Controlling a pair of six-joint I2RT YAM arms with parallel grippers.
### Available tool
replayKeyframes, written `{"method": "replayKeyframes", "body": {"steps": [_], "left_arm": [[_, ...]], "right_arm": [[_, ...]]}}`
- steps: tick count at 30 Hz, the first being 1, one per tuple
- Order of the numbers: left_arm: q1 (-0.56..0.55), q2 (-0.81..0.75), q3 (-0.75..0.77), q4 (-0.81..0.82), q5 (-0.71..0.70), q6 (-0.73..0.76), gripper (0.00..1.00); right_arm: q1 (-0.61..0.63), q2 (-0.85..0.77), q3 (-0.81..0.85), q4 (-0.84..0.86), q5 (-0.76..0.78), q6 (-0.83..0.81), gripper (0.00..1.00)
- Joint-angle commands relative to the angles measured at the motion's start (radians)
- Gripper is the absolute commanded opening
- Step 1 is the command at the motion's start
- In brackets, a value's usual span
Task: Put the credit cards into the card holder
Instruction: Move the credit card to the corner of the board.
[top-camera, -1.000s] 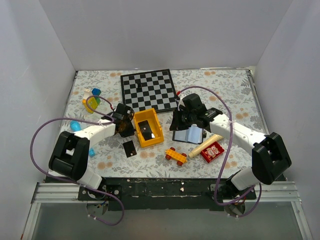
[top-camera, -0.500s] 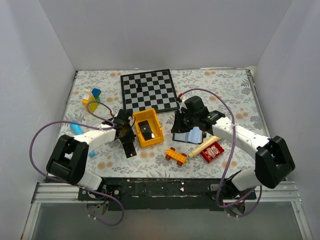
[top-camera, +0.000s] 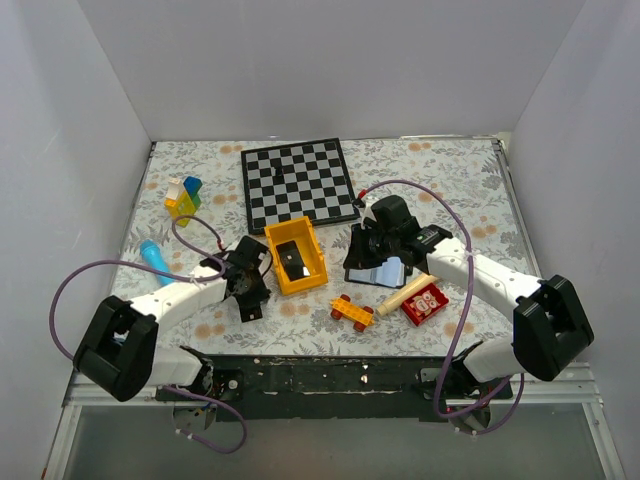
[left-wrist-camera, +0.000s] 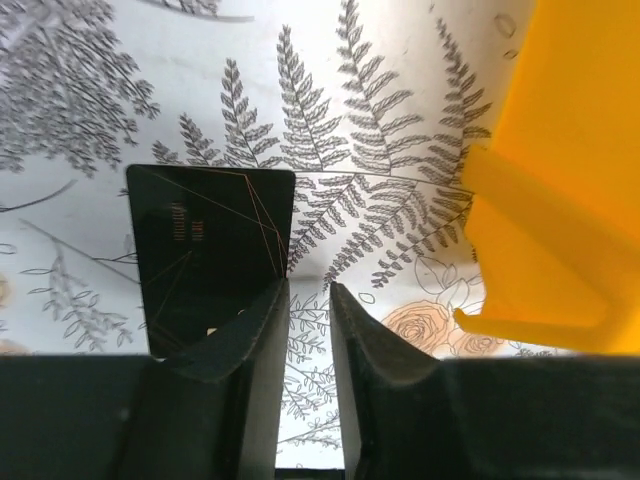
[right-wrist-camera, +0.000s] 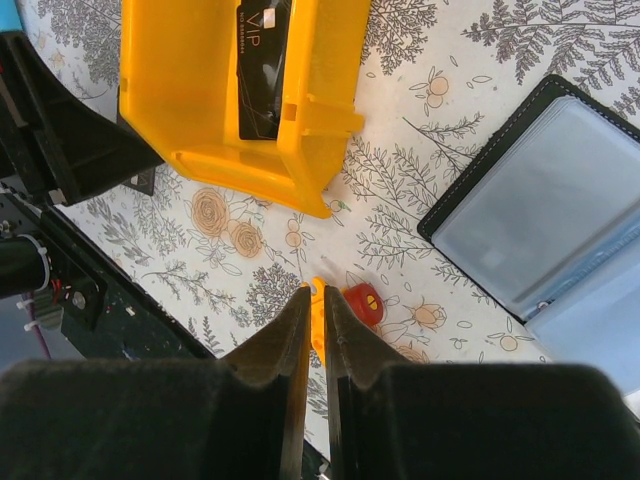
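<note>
Left gripper (left-wrist-camera: 308, 390) is hanging low over the fern-print tablecloth (left-wrist-camera: 330, 120), its jaws standing a narrow way apart with only bare cloth showing between them. One thin flat black credit card (left-wrist-camera: 210, 250) is lying flat on that cloth just ahead of the gripper and off to the side of the finger (left-wrist-camera: 250, 380) on the left of the wrist view. Its near end is running under that finger and its long axis is pointing straight along the reach. The card's right edge is lining up with that finger's inner face, so the gap is sitting beside the card, not over it. By my reading, the pickup is calling for a sideways shift toward it. On the gripper's other side, the yellow plastic bin (left-wrist-camera: 560, 200) is holding a second black card (right-wrist-camera: 262, 70). Beyond it, well apart, the black card holder (right-wrist-camera: 540, 200) is lying open, blue-grey pockets up. Above it the right gripper (right-wrist-camera: 312, 330) is showing only a slit, and I cannot tell whether it is pinching anything.
</note>
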Motion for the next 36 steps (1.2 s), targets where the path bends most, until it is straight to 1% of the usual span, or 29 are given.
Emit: {"method": "replayKeyframes", "body": {"steps": [1,2,4,7,11,14,18,22,31,36], "left_arm": [[-0.002,-0.048,0.158,-0.108,-0.133,0.028,0.29],[0.000,-0.052,0.193,-0.116,-0.148,0.040,0.33],[0.006,-0.044,0.244,-0.117,-0.174,0.066,0.37],[0.041,0.014,0.276,-0.111,-0.186,0.103,0.40],[0.063,0.122,0.284,-0.133,-0.188,0.112,0.38],[0.066,0.162,0.252,-0.133,-0.186,0.094,0.37],[0.071,0.174,0.207,-0.113,-0.202,0.060,0.37],[0.072,0.195,0.193,-0.117,-0.209,0.048,0.36],[0.058,0.192,0.094,-0.107,-0.137,-0.007,0.31],[0.014,0.176,0.048,-0.110,-0.110,-0.055,0.30]], "right_arm": [[-0.003,-0.041,0.005,0.019,-0.005,-0.012,0.18],[-0.003,-0.041,0.005,0.019,-0.005,-0.012,0.18],[-0.004,-0.039,0.007,0.016,0.000,-0.012,0.18],[-0.003,-0.039,0.008,0.013,-0.002,-0.014,0.18],[-0.002,-0.038,0.008,0.010,-0.002,-0.014,0.19],[-0.003,-0.033,0.010,0.007,0.000,-0.020,0.19],[-0.004,-0.027,0.011,0.006,-0.006,-0.023,0.19],[-0.004,-0.021,0.013,0.002,-0.017,-0.030,0.19],[-0.005,-0.015,0.007,0.006,-0.019,-0.040,0.19],[-0.003,-0.009,-0.002,0.018,-0.028,-0.038,0.19]]}}
